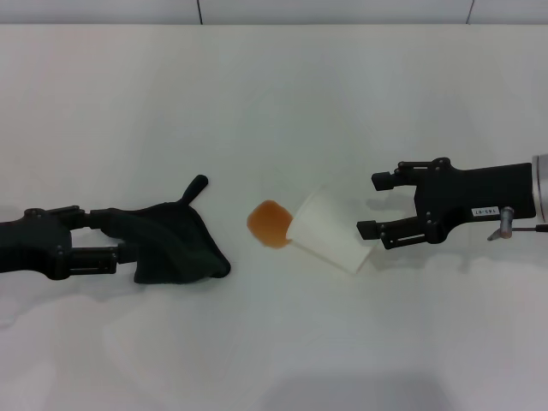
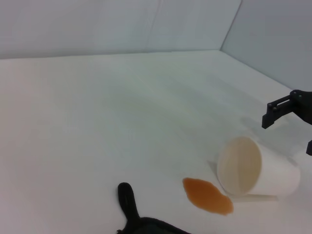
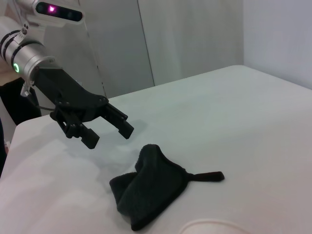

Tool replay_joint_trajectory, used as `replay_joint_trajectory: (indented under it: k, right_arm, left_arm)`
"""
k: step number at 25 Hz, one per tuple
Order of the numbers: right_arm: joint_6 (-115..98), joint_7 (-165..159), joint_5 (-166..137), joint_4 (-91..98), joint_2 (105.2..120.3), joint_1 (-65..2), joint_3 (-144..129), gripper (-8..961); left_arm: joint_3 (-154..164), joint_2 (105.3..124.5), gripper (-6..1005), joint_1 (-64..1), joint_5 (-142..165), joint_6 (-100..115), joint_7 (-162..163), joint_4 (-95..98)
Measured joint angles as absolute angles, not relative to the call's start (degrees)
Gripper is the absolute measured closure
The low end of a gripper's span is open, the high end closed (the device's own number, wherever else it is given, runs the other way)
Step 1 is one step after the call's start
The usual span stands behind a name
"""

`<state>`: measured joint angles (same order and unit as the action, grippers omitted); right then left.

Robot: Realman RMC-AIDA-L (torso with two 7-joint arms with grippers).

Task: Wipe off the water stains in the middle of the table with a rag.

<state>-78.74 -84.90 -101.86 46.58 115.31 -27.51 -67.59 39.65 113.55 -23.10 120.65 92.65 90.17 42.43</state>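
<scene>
The rag (image 1: 175,244), a dark crumpled cloth with a thin tail, lies on the white table (image 1: 257,103) left of centre. My left gripper (image 1: 120,233) is open at the rag's left edge, with its fingertips by the cloth. The right wrist view shows the rag (image 3: 148,190) and that gripper (image 3: 107,135) open just behind it, not closed on it. The orange water stain (image 1: 270,224) sits mid-table and also shows in the left wrist view (image 2: 207,196). My right gripper (image 1: 375,205) is open and empty on the right.
A white paper cup (image 1: 330,240) lies on its side between the stain and my right gripper, with its mouth toward the stain. It also shows in the left wrist view (image 2: 256,170). The table's far edge meets a grey wall (image 1: 257,10).
</scene>
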Motion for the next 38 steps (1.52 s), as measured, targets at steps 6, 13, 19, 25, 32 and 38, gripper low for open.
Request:
replay_joint_trajectory:
  k: [6,13,19,25,32,38]
  right_arm:
    - [-78.73,-84.9,-101.86,46.58,115.31,-27.51,-67.59,112]
    - [-78.67,-84.9,-101.86,46.58,115.31,-27.51,-67.59,112]
    - [-78.68,-85.0,-101.87,46.64,115.31,-27.51,-67.56,111]
    - [-80.81,-97.48,-105.63,55.09,114.83,-27.52,-67.34,111]
    - [-88.45,-119.11,-113.67,68.31,113.05,-29.44,-66.97,112]
    - [-93.15,-126.36,-118.64,68.08,112.77,-34.3,-66.96,111]
  left_arm:
    - [39.66,113.55,112,-23.12,120.68,92.63,90.09,42.38]
    - [39.57,113.55,113,-23.12,120.68,92.63,90.09,42.36]
    - [39.58,113.55,113,-23.12,120.68,92.64,90.07,42.35]
    - [39.38,113.54,114,-22.72,120.64,92.64,90.08,42.48]
    - [39.37,113.34,115,-22.77,120.47,92.61,89.69,42.45]
    - [39.37,113.24,115,-23.11,120.46,92.56,89.67,42.43]
